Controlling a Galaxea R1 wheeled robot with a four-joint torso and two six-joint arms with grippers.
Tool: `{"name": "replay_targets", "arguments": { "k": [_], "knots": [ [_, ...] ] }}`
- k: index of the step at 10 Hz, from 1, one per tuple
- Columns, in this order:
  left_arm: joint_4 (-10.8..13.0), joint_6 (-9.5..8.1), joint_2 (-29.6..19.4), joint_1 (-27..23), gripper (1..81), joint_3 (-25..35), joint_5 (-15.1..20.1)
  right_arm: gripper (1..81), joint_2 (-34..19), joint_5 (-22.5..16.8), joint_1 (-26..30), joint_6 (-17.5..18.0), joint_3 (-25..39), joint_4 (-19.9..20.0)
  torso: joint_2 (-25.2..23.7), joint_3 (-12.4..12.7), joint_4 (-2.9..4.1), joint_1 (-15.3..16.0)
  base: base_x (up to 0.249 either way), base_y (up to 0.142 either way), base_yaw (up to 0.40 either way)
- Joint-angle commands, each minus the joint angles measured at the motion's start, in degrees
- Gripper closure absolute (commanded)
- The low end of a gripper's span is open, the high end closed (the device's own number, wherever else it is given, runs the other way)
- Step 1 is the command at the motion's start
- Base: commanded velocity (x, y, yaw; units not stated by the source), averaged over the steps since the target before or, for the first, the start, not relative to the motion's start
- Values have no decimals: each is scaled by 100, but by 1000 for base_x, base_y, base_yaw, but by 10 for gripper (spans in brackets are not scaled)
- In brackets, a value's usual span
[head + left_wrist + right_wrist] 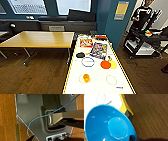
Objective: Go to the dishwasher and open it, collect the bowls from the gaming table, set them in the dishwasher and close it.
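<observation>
The gaming table (100,86) with its white top and yellow frame stretches ahead of me. On it sit an orange bowl (105,64), a yellow bowl (113,64) touching it, and a pale bowl with a bluish rim (88,61). In the right wrist view a big blue bowl (102,125) hangs close to the camera, over the table's black-and-yellow corner (125,110) and the floor. My right gripper (132,137) grips its rim. The dishwasher is out of view.
Two colourful game boxes (99,50), a black object (80,55) and a small orange-yellow cup (86,78) also lie on the white top. A wood-topped table (37,38) stands left. A person (143,12) stands behind a black cart (145,42) at right. The left wrist view shows my grey base and a blue cable (37,118).
</observation>
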Motion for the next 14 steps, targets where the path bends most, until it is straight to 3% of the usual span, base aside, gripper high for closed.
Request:
{"name": "replay_targets", "arguments": {
  "k": [1,3,4,6,8,10,12,14],
  "knots": [
    [50,24,-30,-92,10,12,377,811,-921,2606,-2646,-2476,903,1767,0,0,0,0,0,0,0],
    [58,41,-30,-92,10,12,386,811,-509,3803,-3986,-2629,730,1526,0,0,0,0,0,0,0],
    [59,50,-30,-100,10,12,386,811,-140,4167,-4451,-2567,396,946,0,0,0,0,0,0,0],
    [50,67,-83,-92,10,39,359,811,869,4941,-5096,-2620,-710,565,0,0,0,0,0,0,0],
    [41,59,-135,-57,10,82,342,811,1654,4969,-5167,-2559,-1644,265,0,0,0,-2,0,0,0],
    [49,59,-371,5,10,432,324,811,2207,4786,-5027,-2550,-2171,318,0,2,0,-2,0,0,0],
    [41,59,-951,101,10,1379,123,811,2735,4355,-4807,-2550,-2715,344,-2,2,0,-5,0,0,0],
    [32,41,-1802,119,10,2521,-27,811,3219,4301,-4746,-2542,-3295,344,-2,2,0,-7,0,0,0]
  ]
}}
